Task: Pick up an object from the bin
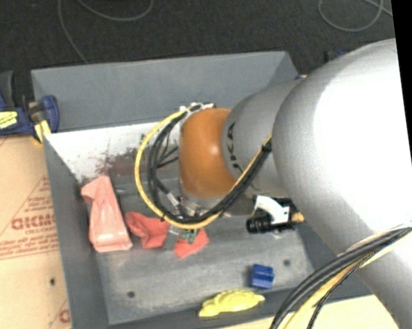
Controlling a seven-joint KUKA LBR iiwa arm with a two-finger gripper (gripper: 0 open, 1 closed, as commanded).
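Note:
My gripper (190, 235) is low in the middle of the bin, mostly hidden under the arm's wrist. Its lower end sits right on a red crumpled thing (190, 247). A second red crumpled piece (147, 229) lies just to the left, touching or nearly touching the first. Left of that, a pink soft packet (106, 215) stands lengthwise near the bin's left wall.
A black and white thing with an orange tip (274, 216) lies right of the gripper. A small blue block (260, 275) and a flat yellow thing (228, 302) rest near the front wall. The arm covers the bin's right side.

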